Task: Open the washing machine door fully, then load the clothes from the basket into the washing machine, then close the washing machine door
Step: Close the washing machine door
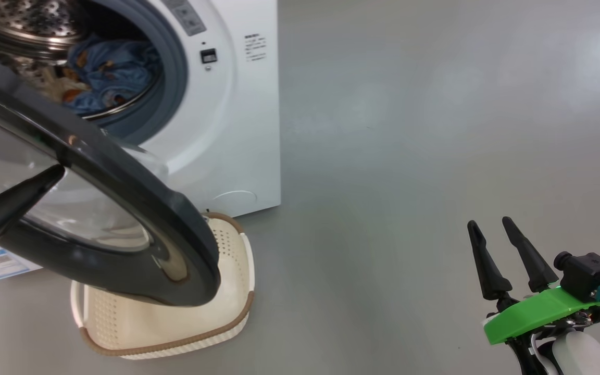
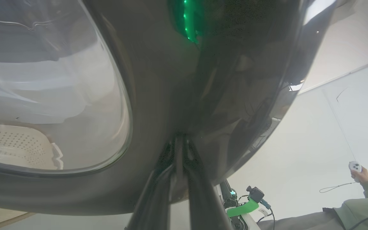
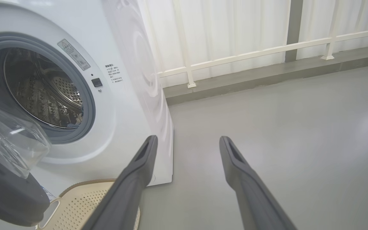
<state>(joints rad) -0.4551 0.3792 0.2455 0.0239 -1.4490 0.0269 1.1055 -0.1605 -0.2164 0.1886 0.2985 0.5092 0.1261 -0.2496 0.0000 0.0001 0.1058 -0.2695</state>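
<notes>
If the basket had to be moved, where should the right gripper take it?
Probably the near right rim of the basket, from above: that thin upright wall suits the open right gripper, and the washing machine door overhangs its far left part.

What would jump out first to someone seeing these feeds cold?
The black-rimmed washing machine door spans the head view's left, with the left gripper, fingers shut, against it. Behind it, blue clothes lie in the drum, upper left; below it the basket looks bare where visible. The right gripper hangs open at lower right.
</notes>
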